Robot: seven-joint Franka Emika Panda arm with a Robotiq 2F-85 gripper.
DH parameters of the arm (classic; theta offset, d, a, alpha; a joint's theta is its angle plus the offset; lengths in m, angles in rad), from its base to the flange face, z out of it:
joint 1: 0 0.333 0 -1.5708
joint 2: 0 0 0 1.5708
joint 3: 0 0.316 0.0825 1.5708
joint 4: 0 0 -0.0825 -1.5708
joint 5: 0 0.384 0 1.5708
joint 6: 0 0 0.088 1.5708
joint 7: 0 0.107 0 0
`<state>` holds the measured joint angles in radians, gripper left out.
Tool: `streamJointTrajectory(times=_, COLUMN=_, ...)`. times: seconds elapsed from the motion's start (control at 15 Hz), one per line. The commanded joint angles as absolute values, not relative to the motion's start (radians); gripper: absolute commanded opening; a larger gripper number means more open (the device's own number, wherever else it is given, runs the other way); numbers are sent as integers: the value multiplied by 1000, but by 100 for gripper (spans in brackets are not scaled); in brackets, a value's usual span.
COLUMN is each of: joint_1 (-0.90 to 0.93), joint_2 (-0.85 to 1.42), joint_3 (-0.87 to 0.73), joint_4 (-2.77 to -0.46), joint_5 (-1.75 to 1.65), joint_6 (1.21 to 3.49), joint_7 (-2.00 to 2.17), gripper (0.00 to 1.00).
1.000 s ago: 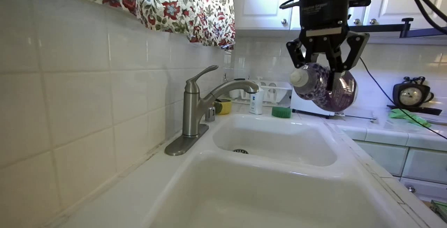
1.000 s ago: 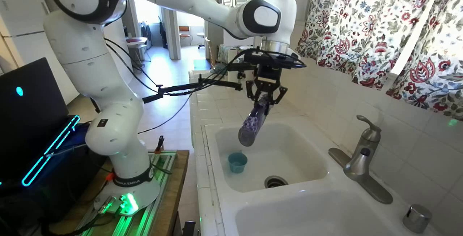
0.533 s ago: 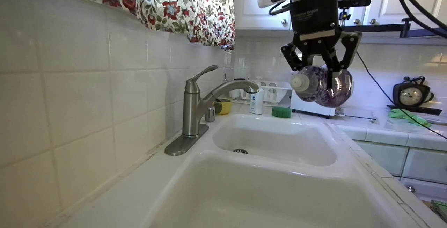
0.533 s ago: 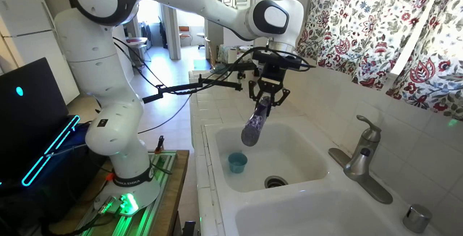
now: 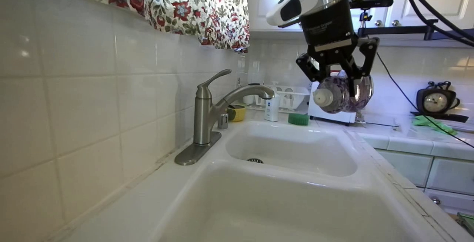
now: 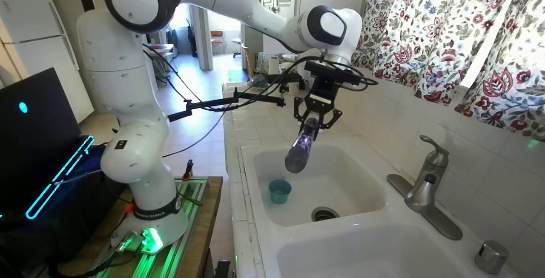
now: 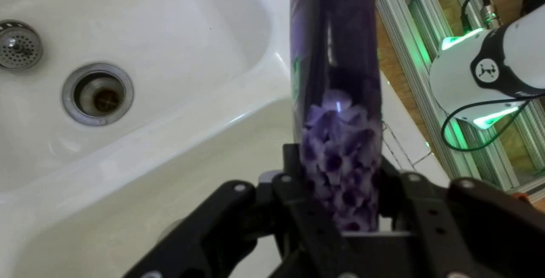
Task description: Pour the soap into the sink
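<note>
Clasping the tipped purple soap bottle (image 6: 300, 148), the gripper (image 7: 338, 165) hangs above the white sink (image 6: 340, 180); a teal cup (image 6: 279, 191) stands inside near the front edge, a green scrubber (image 5: 298, 119) beside one end.

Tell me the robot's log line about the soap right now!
tool: gripping soap; soap: tilted, above sink; pouring: none seen

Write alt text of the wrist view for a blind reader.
The gripper holds a bottle of purple soap, a white sink below. Left of the bottle are an open drain and a metal strainer; at right, the robot's green-lit base.
</note>
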<state>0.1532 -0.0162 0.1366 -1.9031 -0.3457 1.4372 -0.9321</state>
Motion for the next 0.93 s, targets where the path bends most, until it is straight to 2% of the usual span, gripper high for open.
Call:
streamJointTrajectory(times=0.0, joint_1=161, joint_2=27, joint_3=152, joint_4=-1850, joint_5=-405, joint_6=1367, joint_7=-965, gripper=15)
streamJointTrajectory(times=0.87, joint_1=176, joint_2=85, joint_3=180, joint_4=-1817, joint_5=-564, joint_6=1271, joint_7=-1046, gripper=15)
